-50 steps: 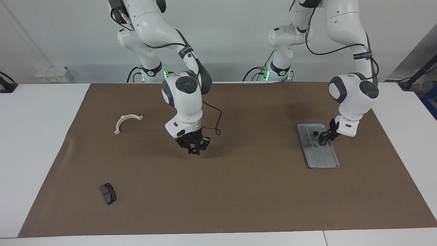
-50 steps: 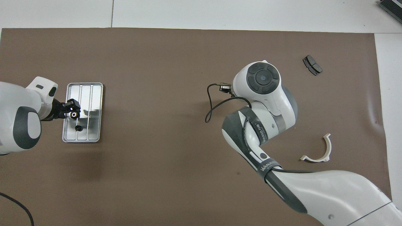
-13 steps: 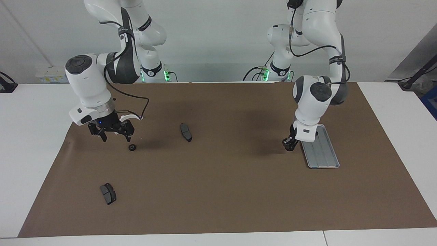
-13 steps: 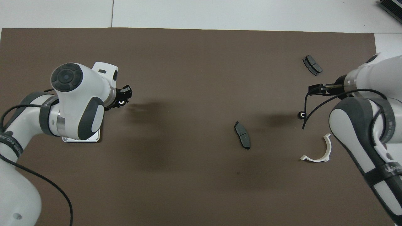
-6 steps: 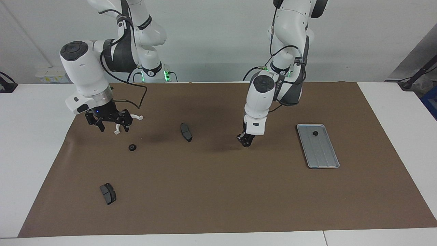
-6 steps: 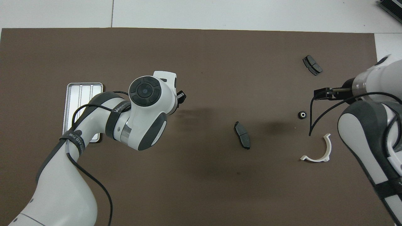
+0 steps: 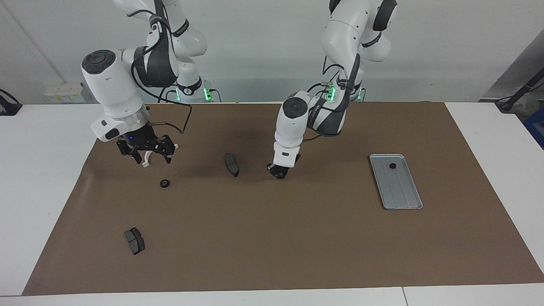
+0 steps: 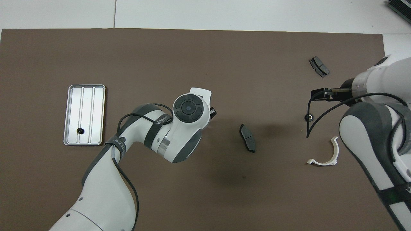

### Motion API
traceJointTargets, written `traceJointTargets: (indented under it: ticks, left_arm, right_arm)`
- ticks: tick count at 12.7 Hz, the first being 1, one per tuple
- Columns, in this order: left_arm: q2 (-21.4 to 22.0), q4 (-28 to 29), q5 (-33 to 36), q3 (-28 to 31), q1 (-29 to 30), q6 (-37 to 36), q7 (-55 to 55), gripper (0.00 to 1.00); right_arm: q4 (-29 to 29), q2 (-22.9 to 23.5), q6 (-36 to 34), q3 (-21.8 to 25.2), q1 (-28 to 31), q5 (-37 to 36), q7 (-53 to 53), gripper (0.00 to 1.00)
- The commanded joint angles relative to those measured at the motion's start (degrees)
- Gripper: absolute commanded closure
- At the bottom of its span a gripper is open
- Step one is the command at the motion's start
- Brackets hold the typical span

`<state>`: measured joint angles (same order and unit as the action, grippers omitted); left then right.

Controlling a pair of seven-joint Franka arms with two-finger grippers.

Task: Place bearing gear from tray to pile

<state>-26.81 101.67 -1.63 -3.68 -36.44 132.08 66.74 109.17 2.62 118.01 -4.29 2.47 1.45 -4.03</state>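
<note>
Your right gripper (image 7: 146, 158) hangs spread wide over the white bracket (image 7: 148, 160). A black ring (image 7: 164, 183) lies on the mat just beside the bracket, with a brake pad (image 7: 231, 164) toward mid-desk. Your left gripper (image 7: 278, 171) is over bare mat, clenched on what looks like a small dark part. One gear (image 7: 393, 165) sits in the tray (image 7: 403, 199), at the end nearer the robots. Expect it to be light, rigid, smooth and apt to roll, so pinch it across its outer rim from straight above.

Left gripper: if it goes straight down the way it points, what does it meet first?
Probably only the bare brown mat. The left gripper, shut on a small dark bearing gear, hangs just above it, beside the dark grey curved brake pad, though height is unclear.
</note>
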Motion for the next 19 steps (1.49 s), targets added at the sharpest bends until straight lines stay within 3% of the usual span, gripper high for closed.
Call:
traceJointTargets:
  ticks: [1,3,4,8,12,15,19]
  left_arm:
    - [-1.23,-2.01,-0.3,1.05,-0.57,0.02,0.15,0.49]
    - [-0.18,-2.01,-0.13,1.48,0.22,-1.11,-0.29,0.17]
    - [1.31,-2.01,0.13,1.57,2.32,-1.9,-0.46,0.13]
    - [4.04,-3.06,1.1,1.75,8.82,-9.54,-8.26,0.12]
    - [8.96,-1.48,1.01,1.75,18.4,-19.2,-27.48,0.13]
    - [15.01,5.7,1.01,1.75,25.96,-19.49,-41.72,0.17]
    - [20.64,16.69,1.01,1.84,34.31,-12.92,-57.47,0.21]
  right_arm:
    - [-2.82,0.37,-2.6,-0.72,-1.67,1.19,-3.07,0.0]
    - [-2.82,0.37,-1.82,-0.72,-3.69,0.49,-7.64,0.0]
    - [-2.91,0.37,-1.73,-0.72,-4.92,0.4,-9.05,0.0]
    - [-5.89,3.87,-1.29,-0.72,-11.15,0.14,-18.88,0.0]
    - [-7.57,8.53,2.04,-0.72,-18.01,-3.11,-28.39,0.0]
    - [-9.31,13.36,5.56,-0.72,-22.41,-5.4,-35.68,0.0]
    - [-12.31,18.99,7.76,-0.72,-27.32,-5.4,-37.71,0.0]
